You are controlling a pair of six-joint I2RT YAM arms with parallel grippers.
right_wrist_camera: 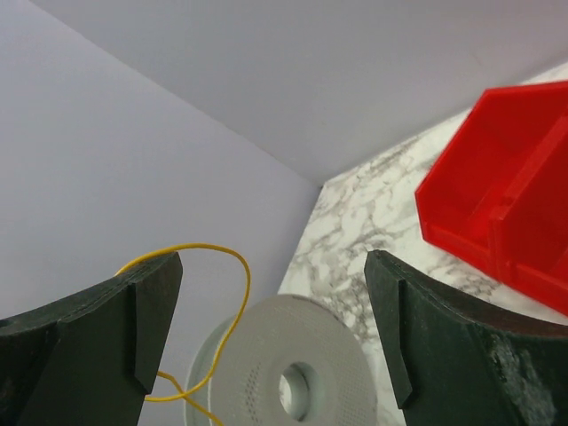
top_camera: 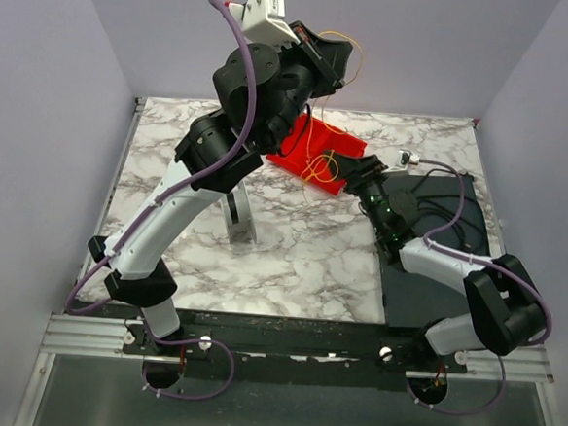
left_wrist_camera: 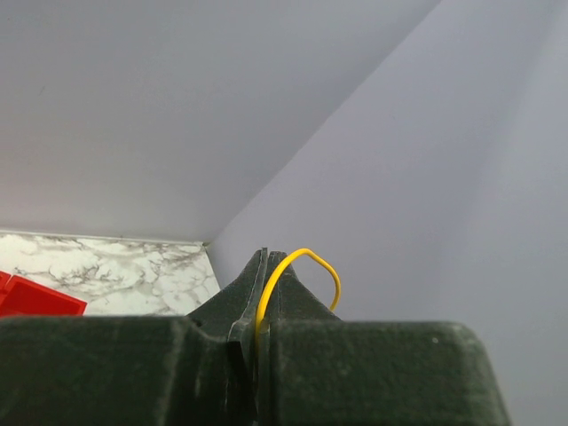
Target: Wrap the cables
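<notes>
The cables are thin yellow wires [top_camera: 321, 164] that hang looped in the air in front of a red bin [top_camera: 336, 142] at the back of the marble table. One strand rises from them to my left gripper [top_camera: 339, 56], held high above the table. In the left wrist view that gripper [left_wrist_camera: 268, 266] is shut on the yellow wire [left_wrist_camera: 306, 256], which arches out past its tips. My right gripper [top_camera: 363, 172] is held lower, above the table beside the bin's right end. It is open [right_wrist_camera: 275, 319], nothing between its fingers [right_wrist_camera: 155, 324]. A yellow wire loop [right_wrist_camera: 232, 266] curls by the left finger, in front of a grey spool [right_wrist_camera: 293, 355].
The grey spool [top_camera: 240, 215] stands upright mid-table under the left arm. A black mat [top_camera: 435, 282] covers the right side, with a thicker black cord near its far edge. Purple-grey walls [top_camera: 38, 108] enclose the table on three sides.
</notes>
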